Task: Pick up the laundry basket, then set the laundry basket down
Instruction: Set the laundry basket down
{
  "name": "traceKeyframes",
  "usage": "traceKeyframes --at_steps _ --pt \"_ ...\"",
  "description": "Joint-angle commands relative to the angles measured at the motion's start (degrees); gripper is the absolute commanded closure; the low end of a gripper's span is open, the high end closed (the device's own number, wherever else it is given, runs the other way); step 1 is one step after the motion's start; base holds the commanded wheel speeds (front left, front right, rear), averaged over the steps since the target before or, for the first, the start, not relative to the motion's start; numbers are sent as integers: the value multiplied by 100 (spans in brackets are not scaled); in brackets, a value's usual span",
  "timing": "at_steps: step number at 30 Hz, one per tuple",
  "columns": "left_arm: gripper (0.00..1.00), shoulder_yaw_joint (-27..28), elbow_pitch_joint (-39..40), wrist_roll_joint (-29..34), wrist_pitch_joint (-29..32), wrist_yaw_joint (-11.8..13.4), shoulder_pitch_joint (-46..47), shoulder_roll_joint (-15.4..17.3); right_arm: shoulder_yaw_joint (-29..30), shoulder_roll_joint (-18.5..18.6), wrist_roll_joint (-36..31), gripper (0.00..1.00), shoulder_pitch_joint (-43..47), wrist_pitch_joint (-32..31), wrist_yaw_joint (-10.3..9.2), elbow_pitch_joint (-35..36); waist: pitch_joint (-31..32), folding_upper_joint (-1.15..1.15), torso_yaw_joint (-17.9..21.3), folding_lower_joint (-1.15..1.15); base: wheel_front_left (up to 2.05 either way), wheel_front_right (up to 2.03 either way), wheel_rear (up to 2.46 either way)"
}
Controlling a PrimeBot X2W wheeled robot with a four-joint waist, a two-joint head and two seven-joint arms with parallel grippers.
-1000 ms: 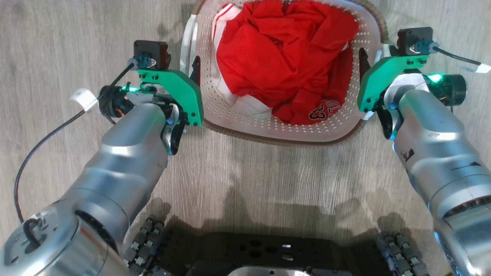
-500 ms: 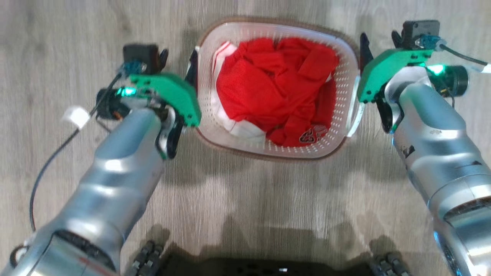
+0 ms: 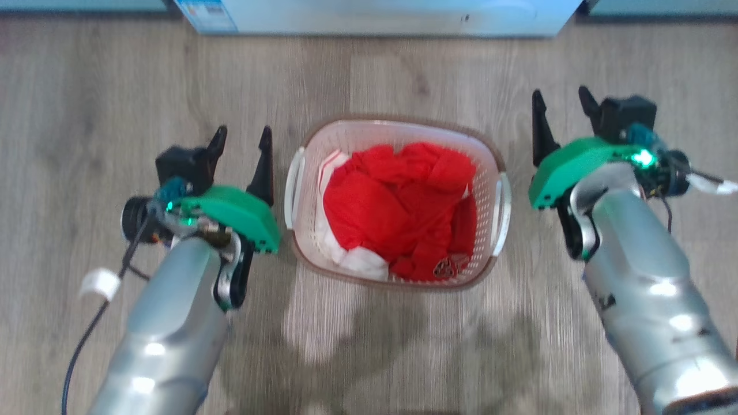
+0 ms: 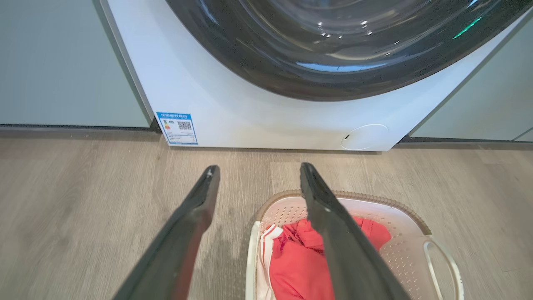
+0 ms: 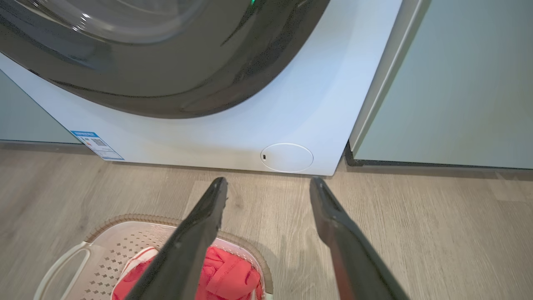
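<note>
Withdrawn from handles (image 3: pixel 292 185): left end effector (image 3: pixel 243 134), right end effector (image 3: pixel 560 93), both spread, empty; perforated white laundry basket (image 3: pixel 369 138), woven-look rim (image 3: pixel 398 118).

The left pincer (image 4: pixel 260 167) is seen spread wide, with nothing held between its two dark fingers (image 4: pixel 183 241), which are pointed toward the washing machine (image 4: pixel 258 121). The laundry basket (image 4: pixel 399 250) is set on the wooden floor (image 4: pixel 83 200), short of the floor's far edge where the machine is stood. One finger is seen crossing the basket; no contact is made. Red clothing (image 4: pixel 291 271) and a white striped piece (image 4: pixel 264 250) are heaped inside. A white handle (image 4: pixel 450 263) is shown on the side away from the pincer. A blue label (image 4: pixel 178 128) and a round cover (image 4: pixel 365 136) are spotted low on the machine's front, below the dark glass door (image 4: pixel 333 41).
</note>
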State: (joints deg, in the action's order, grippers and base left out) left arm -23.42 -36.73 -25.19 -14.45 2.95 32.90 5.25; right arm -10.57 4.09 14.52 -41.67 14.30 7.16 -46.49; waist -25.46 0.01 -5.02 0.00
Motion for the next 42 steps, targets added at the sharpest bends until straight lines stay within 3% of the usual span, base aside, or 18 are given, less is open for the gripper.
traceKeyframes --at_steps 1,10,23,42 --pt "0 249 234 111 -54 -18 -79 149 -64 -121 -43 0 166 69 33 236 387 -1 27 0 0 0 0" --pt "0 965 1443 948 -54 -122 -1308 -18 -18 -121 -40 0 1352 69 33 1461 1199 -1 40 0 0 0 0" --pt "0 1586 2736 1515 -54 -70 -2701 -131 64 -121 -116 0 2869 70 33 3101 1902 -1 153 0 0 0 0" --pt "0 1828 3241 1616 -54 -103 -3711 -199 228 -121 -117 0 4146 70 33 3875 2502 -1 258 0 0 0 0"
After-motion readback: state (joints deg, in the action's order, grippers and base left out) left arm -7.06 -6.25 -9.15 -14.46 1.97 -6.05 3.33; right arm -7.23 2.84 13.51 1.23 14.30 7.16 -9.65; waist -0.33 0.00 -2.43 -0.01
